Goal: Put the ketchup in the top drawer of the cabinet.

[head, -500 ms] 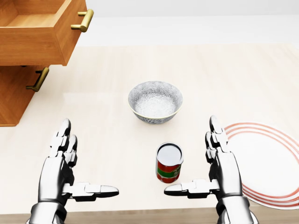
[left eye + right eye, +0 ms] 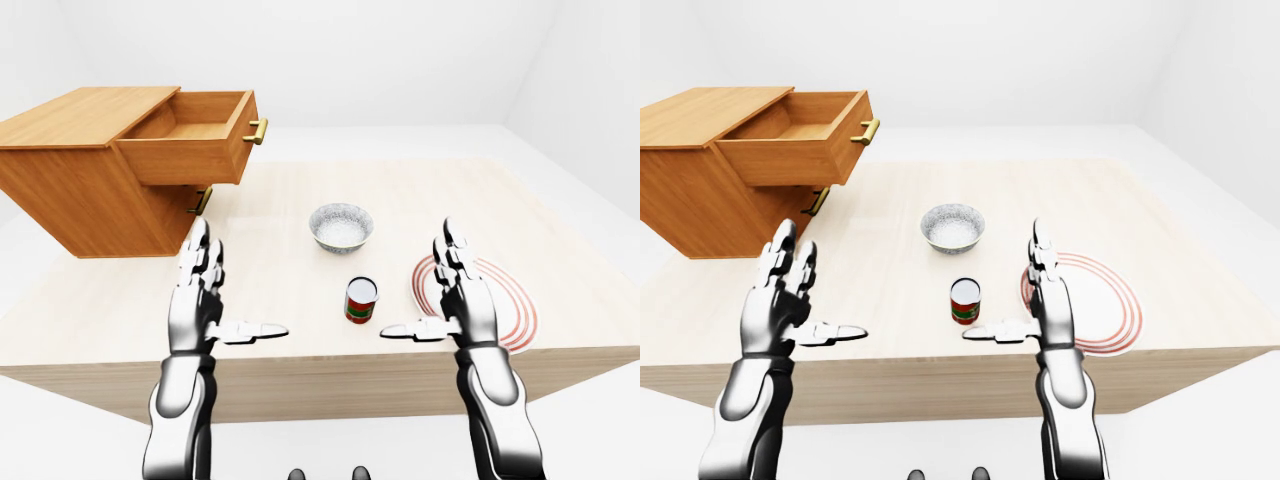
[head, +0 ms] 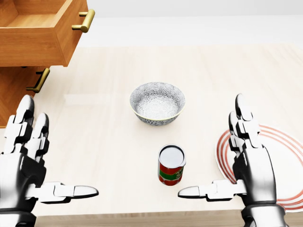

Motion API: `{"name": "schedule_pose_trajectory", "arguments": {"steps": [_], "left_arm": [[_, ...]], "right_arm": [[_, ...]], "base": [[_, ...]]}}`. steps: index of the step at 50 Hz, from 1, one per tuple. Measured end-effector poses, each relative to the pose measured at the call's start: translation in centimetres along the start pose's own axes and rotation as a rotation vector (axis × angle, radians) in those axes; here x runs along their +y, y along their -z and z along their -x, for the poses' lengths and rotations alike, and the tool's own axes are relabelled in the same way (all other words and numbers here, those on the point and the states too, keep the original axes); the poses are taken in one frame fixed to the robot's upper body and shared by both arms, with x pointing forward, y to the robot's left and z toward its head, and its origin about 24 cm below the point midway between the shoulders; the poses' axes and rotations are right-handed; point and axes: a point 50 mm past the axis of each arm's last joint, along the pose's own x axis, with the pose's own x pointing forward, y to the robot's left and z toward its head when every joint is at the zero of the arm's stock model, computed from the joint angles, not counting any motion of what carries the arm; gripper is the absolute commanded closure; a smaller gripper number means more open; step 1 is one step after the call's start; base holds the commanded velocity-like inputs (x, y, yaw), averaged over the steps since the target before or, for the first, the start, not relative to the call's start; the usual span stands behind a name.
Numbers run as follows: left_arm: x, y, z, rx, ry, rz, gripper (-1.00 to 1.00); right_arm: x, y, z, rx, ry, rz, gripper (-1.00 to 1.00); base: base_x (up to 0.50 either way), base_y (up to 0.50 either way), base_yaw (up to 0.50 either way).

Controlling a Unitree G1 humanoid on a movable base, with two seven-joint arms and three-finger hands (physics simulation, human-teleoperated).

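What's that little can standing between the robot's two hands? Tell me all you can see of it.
The can is a short cylinder, standing upright on the pale wooden table. Its flat top looks like silvery metal with a raised rim; its side carries a red label with a green band, the print too small to read. It looks sealed. Nothing touches it: it stands below the patterned bowl in the head view, and both open hands are clear of it.

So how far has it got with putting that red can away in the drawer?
Done: the wooden cabinet's top drawer is already pulled open. In hand: nothing; the red-and-green ketchup can stands on the pale wooden table, with the left hand and right hand open, either side of it, not touching. Left: grasp the can, carry it over, drop it in.
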Motion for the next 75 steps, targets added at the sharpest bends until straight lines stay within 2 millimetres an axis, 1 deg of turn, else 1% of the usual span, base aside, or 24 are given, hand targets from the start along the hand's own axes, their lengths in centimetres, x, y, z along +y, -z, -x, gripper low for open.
{"name": "schedule_pose_trajectory", "arguments": {"steps": [14,22,27,38,53,60,66,75], "left_arm": [[1.6,-6.5,2.1,-0.270,-0.030,-0.007,-1.00],[2.1,-8.8,3.4,-0.371,-0.043,-0.017,-1.00],[2.4,-9.8,4.1,-0.415,-0.050,-0.019,-1.00],[2.7,-10.7,4.9,-0.454,-0.057,-0.020,-1.00],[3.0,-11.2,5.2,-0.483,-0.056,-0.010,-1.00],[3.0,-11.2,5.3,-0.481,-0.054,-0.008,-1.00],[3.0,-11.1,5.3,-0.477,-0.052,-0.007,-1.00],[2.9,-10.9,5.2,-0.465,-0.049,-0.004,-1.00]], "right_arm": [[-0.6,-5.1,2.7,-0.187,0.022,0.054,-1.00],[-0.4,-7.2,4.2,-0.258,0.023,0.083,-1.00],[-0.5,-8.2,4.8,-0.293,0.026,0.083,-1.00],[-0.4,-9.1,5.5,-0.321,0.016,0.081,-1.00],[-0.3,-9.5,5.9,-0.333,-0.005,0.084,-1.00],[-0.3,-9.3,5.9,-0.321,-0.005,0.083,-1.00],[-0.4,-8.7,5.8,-0.294,0.001,0.083,-1.00],[-0.4,-8.2,5.6,-0.273,0.009,0.086,-1.00]], "base": [[0.00,0.00,0.00],[0.00,0.00,0.00],[0.35,0.00,0.00],[0.49,0.00,0.00],[0.50,0.00,0.00],[0.50,0.00,0.00],[0.47,0.00,0.00],[0.00,0.00,0.00]]}}
